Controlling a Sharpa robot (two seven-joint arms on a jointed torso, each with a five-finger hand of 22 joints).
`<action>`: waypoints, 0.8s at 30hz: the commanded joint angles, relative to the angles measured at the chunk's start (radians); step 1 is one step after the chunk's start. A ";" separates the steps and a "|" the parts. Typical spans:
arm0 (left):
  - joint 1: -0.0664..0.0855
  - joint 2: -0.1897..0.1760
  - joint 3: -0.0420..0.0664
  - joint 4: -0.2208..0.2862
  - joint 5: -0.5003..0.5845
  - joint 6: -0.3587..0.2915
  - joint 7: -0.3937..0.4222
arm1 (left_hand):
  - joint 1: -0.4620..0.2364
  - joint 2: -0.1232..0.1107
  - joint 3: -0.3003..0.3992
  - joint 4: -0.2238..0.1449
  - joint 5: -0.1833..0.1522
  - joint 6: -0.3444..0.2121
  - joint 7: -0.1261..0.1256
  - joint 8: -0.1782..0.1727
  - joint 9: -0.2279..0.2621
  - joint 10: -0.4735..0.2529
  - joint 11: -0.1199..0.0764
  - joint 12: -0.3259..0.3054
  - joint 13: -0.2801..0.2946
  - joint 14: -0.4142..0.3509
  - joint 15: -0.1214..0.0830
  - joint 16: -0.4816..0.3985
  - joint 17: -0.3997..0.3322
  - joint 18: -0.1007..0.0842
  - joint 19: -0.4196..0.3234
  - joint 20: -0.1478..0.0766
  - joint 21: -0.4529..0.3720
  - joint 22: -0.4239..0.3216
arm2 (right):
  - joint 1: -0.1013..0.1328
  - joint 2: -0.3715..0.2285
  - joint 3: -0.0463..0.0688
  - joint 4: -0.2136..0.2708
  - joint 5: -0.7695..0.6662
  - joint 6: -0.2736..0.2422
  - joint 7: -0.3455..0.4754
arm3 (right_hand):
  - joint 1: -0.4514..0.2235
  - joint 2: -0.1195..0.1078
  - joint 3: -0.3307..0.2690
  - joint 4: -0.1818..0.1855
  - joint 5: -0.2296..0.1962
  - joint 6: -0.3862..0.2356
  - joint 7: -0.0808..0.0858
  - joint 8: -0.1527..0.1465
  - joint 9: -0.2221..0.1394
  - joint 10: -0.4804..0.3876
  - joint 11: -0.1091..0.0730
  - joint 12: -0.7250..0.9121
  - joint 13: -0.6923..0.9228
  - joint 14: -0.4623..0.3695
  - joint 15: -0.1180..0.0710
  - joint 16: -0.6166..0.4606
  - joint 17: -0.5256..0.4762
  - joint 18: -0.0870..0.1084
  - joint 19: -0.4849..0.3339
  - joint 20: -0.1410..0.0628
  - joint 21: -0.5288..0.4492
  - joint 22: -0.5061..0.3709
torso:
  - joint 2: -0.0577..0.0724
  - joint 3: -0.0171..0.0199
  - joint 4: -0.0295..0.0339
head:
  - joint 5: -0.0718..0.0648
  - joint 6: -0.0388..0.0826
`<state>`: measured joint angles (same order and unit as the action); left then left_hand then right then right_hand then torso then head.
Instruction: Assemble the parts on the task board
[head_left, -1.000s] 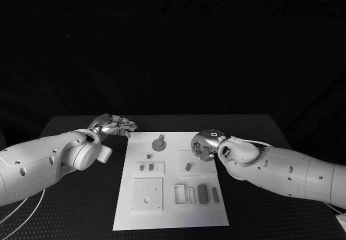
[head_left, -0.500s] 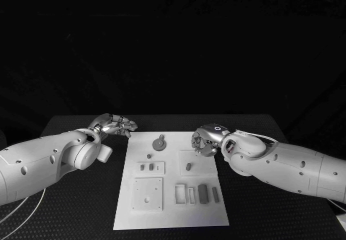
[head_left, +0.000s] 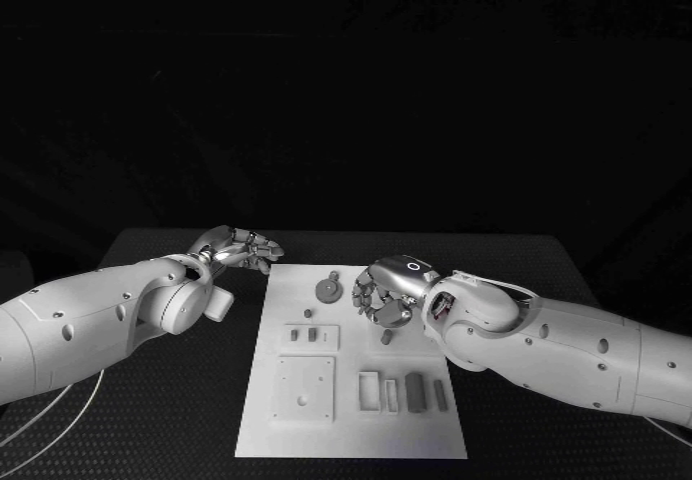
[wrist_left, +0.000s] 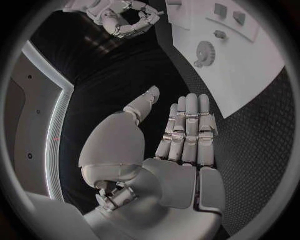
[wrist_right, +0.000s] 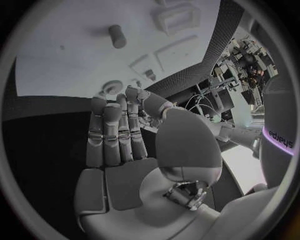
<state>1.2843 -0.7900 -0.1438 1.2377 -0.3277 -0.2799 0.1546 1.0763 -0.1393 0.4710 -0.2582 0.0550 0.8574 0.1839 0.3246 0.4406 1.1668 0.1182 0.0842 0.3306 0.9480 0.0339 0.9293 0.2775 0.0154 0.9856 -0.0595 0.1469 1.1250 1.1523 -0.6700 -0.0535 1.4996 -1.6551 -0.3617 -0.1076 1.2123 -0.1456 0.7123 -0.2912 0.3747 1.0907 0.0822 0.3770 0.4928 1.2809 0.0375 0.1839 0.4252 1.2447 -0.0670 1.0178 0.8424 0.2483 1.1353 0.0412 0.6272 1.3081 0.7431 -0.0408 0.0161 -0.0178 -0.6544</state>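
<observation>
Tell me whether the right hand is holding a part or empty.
Holding a part. The right hand holds a small part with its fingers curled, and it hovers above the task board.

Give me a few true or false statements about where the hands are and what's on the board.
1. The right hand is over the board. True.
2. The left hand holds a part. False: it holds nothing, fingers apart, off the board's far left corner.
3. A gear lies at the board's far end. True.
4. The right hand grips the gear. False: it holds a small part; the gear lies apart, beside it.
</observation>
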 joint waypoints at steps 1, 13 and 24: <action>0.002 0.003 0.001 0.000 0.012 -0.006 0.012 | 0.001 0.009 -0.006 0.001 -0.004 -0.008 -0.002 0.000 -0.002 -0.005 0.000 -0.005 0.001 0.006 0.002 -0.006 0.002 0.002 0.006 -0.003 -0.005 -0.001 | -0.003 0.024 0.000 0.005 -0.044 -0.009 0.012 | 0.003 0.010 0.006 -0.001 0.002 0.005 0.000 0.002 0.001 0.002 0.002 -0.001 0.002 -0.004 -0.003 0.004 -0.002 0.013 -0.003 -0.005 0.006 0.024 | -0.001 -0.0013 -0.0009 | 0.021 -0.001; 0.002 0.024 0.001 -0.016 0.017 -0.008 0.011 | 0.001 0.009 -0.006 0.000 -0.004 -0.008 -0.002 0.000 -0.001 -0.005 0.000 -0.005 0.002 0.006 0.002 -0.006 0.002 0.002 0.007 -0.003 -0.006 -0.002 | -0.031 0.117 -0.041 -0.015 -0.137 -0.004 0.004 | 0.003 0.010 0.006 -0.001 0.002 0.005 -0.001 0.002 0.002 0.002 0.002 -0.001 0.003 -0.004 -0.003 0.005 -0.002 0.013 -0.003 -0.005 0.007 0.024 | 0.000 -0.0016 0.0021 | 0.069 -0.011; 0.002 0.031 0.001 -0.017 0.018 -0.009 0.011 | 0.001 0.009 -0.006 0.001 -0.003 -0.008 -0.002 0.001 -0.001 -0.005 0.000 -0.005 0.002 0.007 0.002 -0.007 0.003 0.001 0.007 -0.003 -0.006 -0.002 | -0.066 0.167 -0.082 -0.036 -0.170 0.003 0.001 | 0.003 0.010 0.006 -0.001 0.002 0.006 -0.001 0.002 0.002 0.002 0.002 -0.001 0.005 -0.004 -0.004 0.006 -0.002 0.013 -0.003 -0.006 0.009 0.024 | 0.002 -0.0015 0.0005 | 0.092 -0.027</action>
<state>1.2844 -0.7620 -0.1437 1.2201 -0.3177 -0.2845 0.1556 1.0763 -0.1393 0.4710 -0.2582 0.0550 0.8573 0.1839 0.3246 0.4406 1.1668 0.1181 0.0842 0.3313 0.9502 0.0361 0.9293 0.2794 0.0152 0.9883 -0.0622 0.1469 1.1243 1.0882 -0.5068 -0.1354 1.4643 -1.7857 -0.3653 -0.1073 1.2164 -0.1420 0.7107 -0.2926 0.3746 1.0904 0.0819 0.3716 0.4943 1.2773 0.0376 0.1804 0.4287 1.2411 -0.0671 1.0179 0.8415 0.2484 1.1338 0.0429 0.6309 1.3077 0.7446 -0.0426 0.0176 0.0686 -0.6760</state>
